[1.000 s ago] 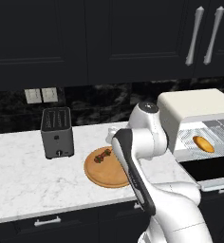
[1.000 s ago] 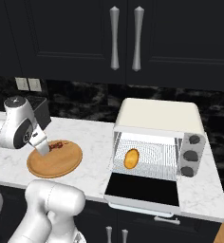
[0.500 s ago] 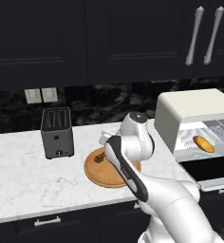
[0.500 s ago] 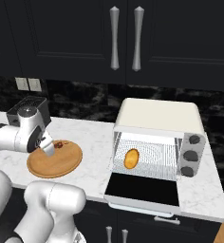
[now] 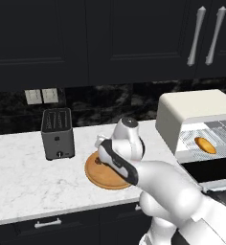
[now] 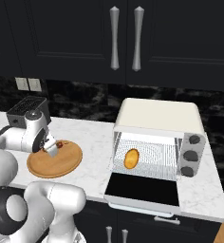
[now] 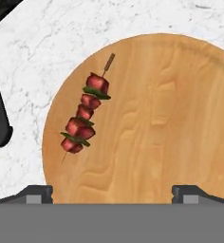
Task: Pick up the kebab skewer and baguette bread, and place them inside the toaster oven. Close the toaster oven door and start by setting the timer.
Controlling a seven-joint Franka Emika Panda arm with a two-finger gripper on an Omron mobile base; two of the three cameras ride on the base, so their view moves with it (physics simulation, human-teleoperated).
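Observation:
The kebab skewer [image 7: 85,114] lies on the left part of a round wooden board [image 7: 161,118], red and dark chunks on a thin stick. My gripper [image 7: 113,193] hovers above the board, open, its fingertips [image 7: 38,192] wide apart, the skewer ahead and to the left. From the right base it is the gripper [image 6: 52,147] hanging just over the skewer [image 6: 60,144]. The baguette bread [image 6: 131,159] rests on the wire rack inside the toaster oven [image 6: 156,116]. The toaster oven door [image 6: 142,190] hangs open, folded down flat. The baguette [image 5: 205,145] also shows in the left base view.
A dark grey slot toaster [image 5: 57,133] stands left of the board [image 5: 105,177] near the wall. Three knobs [image 6: 190,155] line the oven's right side. Marble counter [image 5: 19,177] spreads to the left; its front edge runs close to the board.
The arm has moved a little left and down above the board, bringing the hand low over the wooden board and the skewer. The baguette stays on the rack.

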